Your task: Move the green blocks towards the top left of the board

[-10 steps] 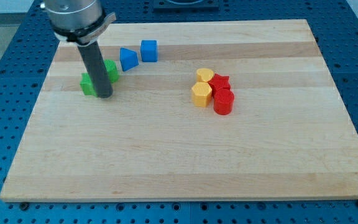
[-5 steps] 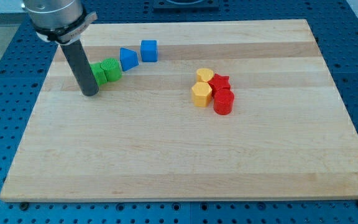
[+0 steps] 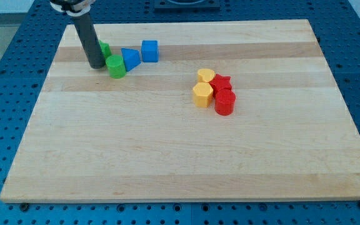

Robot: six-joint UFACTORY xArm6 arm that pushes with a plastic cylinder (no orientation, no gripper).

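A green block of rounded shape sits near the board's top left, touching a blue block. A second green block is mostly hidden behind my rod, just up and left of the first. My tip rests on the board directly left of the rounded green block, close against it. A blue wedge-like block lies right of the green ones and a blue cube right of that.
A tight cluster sits right of the board's centre: a yellow heart-like block, a yellow hexagonal block, a red star block and a red cylinder. The wooden board lies on a blue perforated table.
My tip moved left round the green blocks, then up toward the view's top. The green blocks shifted right and up, and the rounded one now presses against the blue wedge.
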